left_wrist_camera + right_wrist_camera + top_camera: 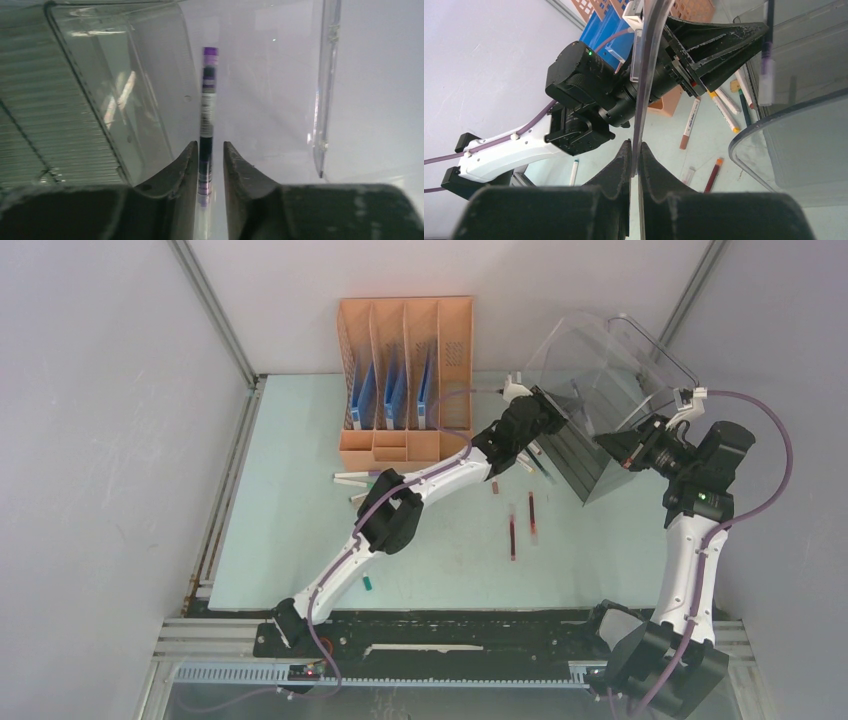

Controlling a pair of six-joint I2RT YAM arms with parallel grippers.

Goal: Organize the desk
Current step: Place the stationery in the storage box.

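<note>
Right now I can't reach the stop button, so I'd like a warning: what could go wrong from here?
1. The left tool's jaws stand slack around the pen at the mouth of the bin. The pen may drop askew, glance off a wall and land on the desk.
2. The right tool pinches only a thin clear panel of the bin. If that slips, the bin may swing against the left tool.
</note>
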